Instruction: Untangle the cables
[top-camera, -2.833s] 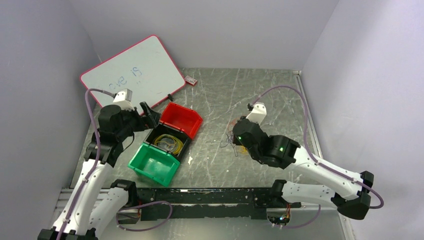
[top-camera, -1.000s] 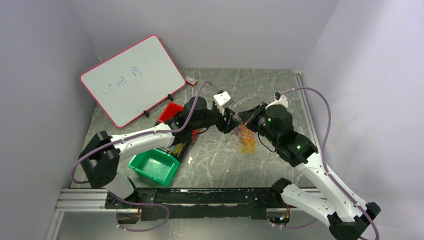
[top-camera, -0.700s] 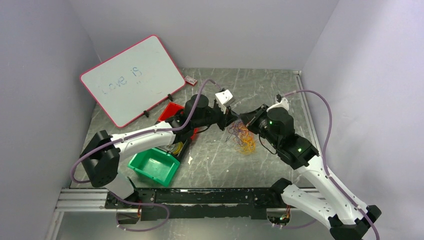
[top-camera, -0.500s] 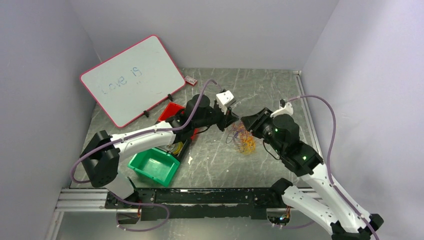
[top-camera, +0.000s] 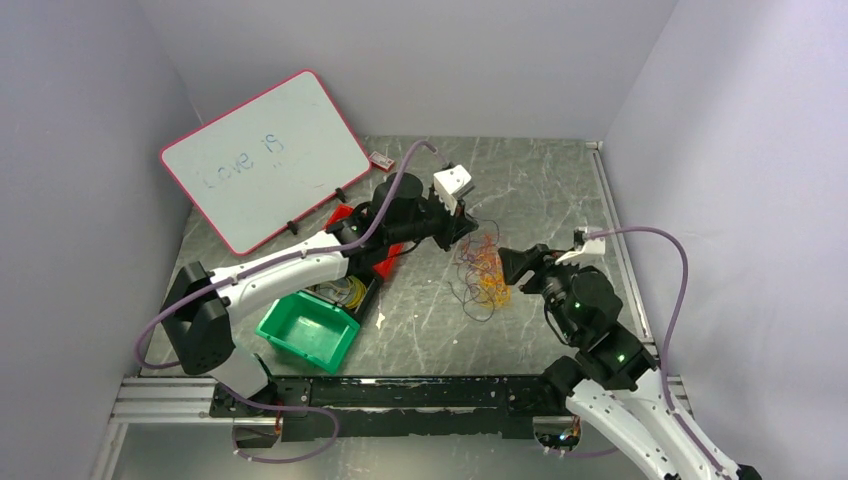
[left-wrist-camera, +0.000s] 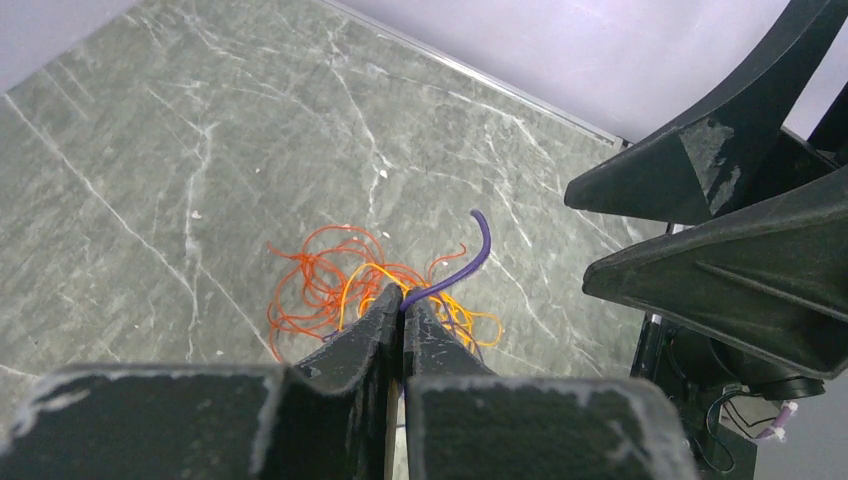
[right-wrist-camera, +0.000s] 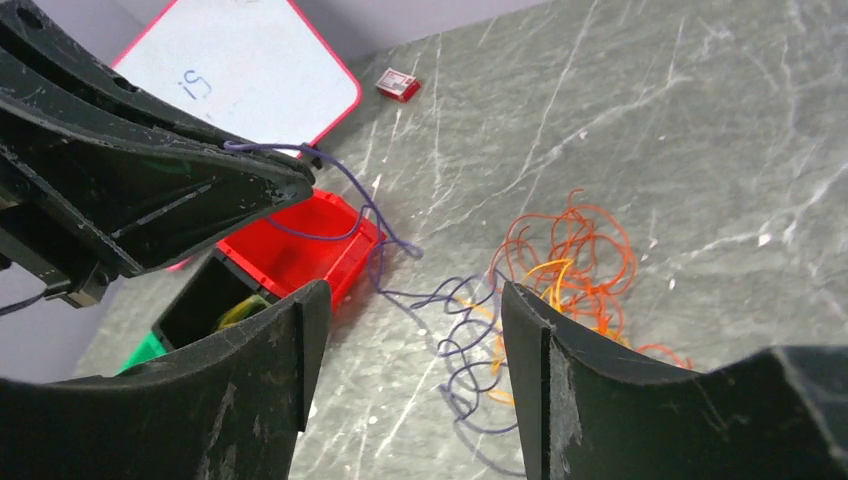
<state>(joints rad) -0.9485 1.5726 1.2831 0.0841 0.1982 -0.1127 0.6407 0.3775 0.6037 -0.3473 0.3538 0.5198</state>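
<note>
The cables (top-camera: 486, 272) are a loose tangle of orange and yellow loops on the grey table, with a thin purple cable (top-camera: 463, 292) coiling out of its near-left side. My left gripper (top-camera: 467, 223) hangs over the tangle's far-left side and is shut on the purple cable (left-wrist-camera: 484, 240), whose end pokes out past the fingertips (left-wrist-camera: 403, 300). In the right wrist view the purple cable (right-wrist-camera: 395, 240) runs down from those fingers to the orange loops (right-wrist-camera: 570, 255). My right gripper (top-camera: 512, 265) is open just right of the tangle, with nothing between its jaws (right-wrist-camera: 412, 295).
A white board (top-camera: 265, 160) with a pink rim leans at the back left. A red bin (top-camera: 352, 214), a black bin (top-camera: 340, 290) holding yellow cables and a green bin (top-camera: 308, 332) stand in a row left of the tangle. A small red-and-white item (top-camera: 380, 158) lies far back.
The left gripper moved right across the table, rising slightly, and closed on the purple cable. The right gripper opened, let the tangle go and drew back toward the near right.
</note>
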